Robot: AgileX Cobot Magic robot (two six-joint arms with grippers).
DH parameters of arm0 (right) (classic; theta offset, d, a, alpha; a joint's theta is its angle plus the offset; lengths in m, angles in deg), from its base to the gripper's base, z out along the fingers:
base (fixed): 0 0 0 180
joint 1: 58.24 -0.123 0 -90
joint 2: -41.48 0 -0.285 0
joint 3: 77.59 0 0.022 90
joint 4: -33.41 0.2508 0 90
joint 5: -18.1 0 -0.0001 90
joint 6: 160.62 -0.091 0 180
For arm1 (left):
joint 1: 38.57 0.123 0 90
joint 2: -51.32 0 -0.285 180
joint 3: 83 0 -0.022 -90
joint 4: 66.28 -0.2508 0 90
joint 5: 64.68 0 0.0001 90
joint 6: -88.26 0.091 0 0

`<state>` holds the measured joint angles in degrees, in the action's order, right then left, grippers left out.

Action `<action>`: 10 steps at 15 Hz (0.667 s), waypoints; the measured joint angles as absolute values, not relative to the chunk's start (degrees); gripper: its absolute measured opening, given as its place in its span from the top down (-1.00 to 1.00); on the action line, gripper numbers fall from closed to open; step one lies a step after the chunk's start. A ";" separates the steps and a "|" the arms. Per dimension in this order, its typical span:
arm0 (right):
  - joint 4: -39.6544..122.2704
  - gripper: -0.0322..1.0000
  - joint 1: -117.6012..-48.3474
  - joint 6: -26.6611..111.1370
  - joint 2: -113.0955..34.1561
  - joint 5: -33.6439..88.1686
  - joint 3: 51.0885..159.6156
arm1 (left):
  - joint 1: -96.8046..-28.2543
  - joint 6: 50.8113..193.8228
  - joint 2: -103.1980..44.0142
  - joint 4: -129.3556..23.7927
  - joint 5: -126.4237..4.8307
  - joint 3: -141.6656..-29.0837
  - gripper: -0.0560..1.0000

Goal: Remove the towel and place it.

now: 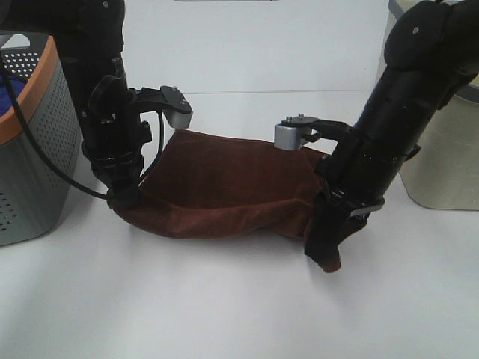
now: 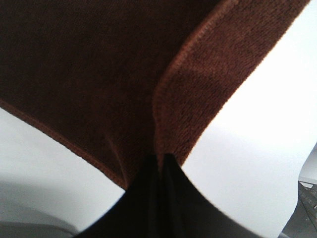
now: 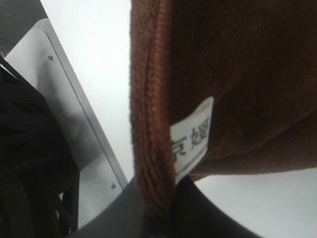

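The dark brown towel (image 1: 224, 187) hangs stretched between my two grippers just above the white table, sagging in the middle. My left gripper (image 1: 126, 200) is shut on its left corner; the left wrist view shows the hemmed edge (image 2: 163, 99) pinched between the closed fingers (image 2: 159, 163). My right gripper (image 1: 325, 250) is shut on the right corner; the right wrist view shows the towel's hem (image 3: 151, 124) and a white care label (image 3: 190, 141) running into the closed fingers.
A grey perforated basket (image 1: 34, 157) with an orange rim and blue fabric inside stands at the left edge. A beige container (image 1: 441, 161) stands at the right. White table (image 1: 239, 307) in front.
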<state>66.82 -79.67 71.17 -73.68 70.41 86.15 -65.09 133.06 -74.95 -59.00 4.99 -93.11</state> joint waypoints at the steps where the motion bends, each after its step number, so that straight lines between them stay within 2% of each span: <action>1: 67.79 0.62 -79.67 71.00 -73.68 70.18 84.78 | -65.09 133.06 -74.84 -59.00 4.99 -92.02 0.87; 3: 71.00 0.15 -79.67 69.34 -73.68 67.71 83.23 | -65.09 133.24 -74.78 -59.00 5.11 -90.41 0.75; 4: 72.26 -0.24 -79.67 66.24 -73.68 66.45 83.17 | -65.09 133.24 -74.78 -59.00 5.11 -90.30 0.50; 5: 72.26 -0.51 -79.67 65.10 -73.68 66.28 83.17 | -65.09 133.24 -74.61 -59.00 4.65 -90.30 0.24; 6: 72.20 -0.63 -79.67 64.81 -73.68 66.28 83.17 | -65.09 133.18 -74.49 -59.00 3.96 -90.30 0.08; 7: 72.09 -0.77 -79.67 64.47 -73.68 66.57 83.17 | -65.09 132.78 -74.44 -58.95 2.59 -90.30 -0.20; 8: 72.03 -0.84 -79.67 63.15 -73.56 67.14 83.35 | -65.09 131.98 -74.44 -58.66 1.32 -90.30 -0.38; 10: 71.52 -0.90 -79.67 58.68 -72.07 67.60 84.89 | -65.09 130.66 -74.44 -58.26 -0.45 -90.30 -0.50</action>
<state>71.52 -79.67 58.68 -72.07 67.60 84.89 -65.09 130.66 -74.44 -58.26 -0.45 -90.30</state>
